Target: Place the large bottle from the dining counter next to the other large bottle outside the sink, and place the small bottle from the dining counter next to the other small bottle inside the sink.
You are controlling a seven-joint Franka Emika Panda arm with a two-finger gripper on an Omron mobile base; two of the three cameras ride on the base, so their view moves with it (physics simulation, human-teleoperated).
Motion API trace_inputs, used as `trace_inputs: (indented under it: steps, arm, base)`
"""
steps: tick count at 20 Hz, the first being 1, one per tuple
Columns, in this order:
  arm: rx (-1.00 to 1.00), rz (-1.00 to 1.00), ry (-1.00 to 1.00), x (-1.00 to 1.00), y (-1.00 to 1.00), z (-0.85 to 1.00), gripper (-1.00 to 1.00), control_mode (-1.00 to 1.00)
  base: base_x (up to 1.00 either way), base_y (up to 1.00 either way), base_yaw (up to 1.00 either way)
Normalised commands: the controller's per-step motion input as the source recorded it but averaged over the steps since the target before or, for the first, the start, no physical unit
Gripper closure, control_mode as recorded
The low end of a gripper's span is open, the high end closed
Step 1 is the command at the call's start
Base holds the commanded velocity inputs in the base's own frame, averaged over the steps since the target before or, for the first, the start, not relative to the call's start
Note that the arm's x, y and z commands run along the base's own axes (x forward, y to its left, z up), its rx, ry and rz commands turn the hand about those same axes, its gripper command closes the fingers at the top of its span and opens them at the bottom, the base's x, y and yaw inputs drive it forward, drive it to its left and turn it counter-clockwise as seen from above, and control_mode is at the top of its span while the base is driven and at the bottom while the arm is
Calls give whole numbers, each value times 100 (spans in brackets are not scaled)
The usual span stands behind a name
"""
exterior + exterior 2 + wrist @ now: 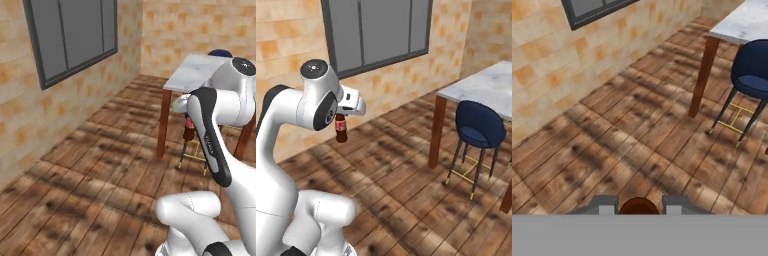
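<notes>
While carried away from the dining counter [481, 85]: small bottle [341, 127] hanging upright beneath the gripper [342, 116], pinched narrowly by the neck.

Held high over the wooden floor [401, 175], presumably for clearance on the way to the sink. Seen from the hand only as a brown top [639, 206] between the fingertips [605, 206]; half-hidden behind the arm from the left. Sink and other bottles out of sight.

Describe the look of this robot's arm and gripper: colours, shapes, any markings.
The arm is built of glossy white rounded segments with bulbous joints. Dark grey to black panels cover the joint sides, and one joint carries a round dark cap with a small light mark. The gripper hangs from a flat white hand block; its fingertips are small and grey. No cables show.
</notes>
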Motion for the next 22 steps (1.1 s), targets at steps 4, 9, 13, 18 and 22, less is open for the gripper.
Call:
trace_inputs:
  steps: [4, 9, 13, 18, 22]
  arm:
    - [0, 0, 0, 0, 0, 0, 100, 100]
    - [0, 0, 0, 0, 0, 0, 100, 100]
    - [0, 0, 0, 0, 0, 0, 100, 100]
    - [0, 0, 0, 0, 0, 0, 100, 100]
    - [0, 0, 0, 0, 0, 0, 100, 100]
  base:
    - [-28, -14, 24]
    - [-19, -7, 25]
    - [-11, -1, 25]
    - [-4, 0, 25]
    - [-2, 3, 25]
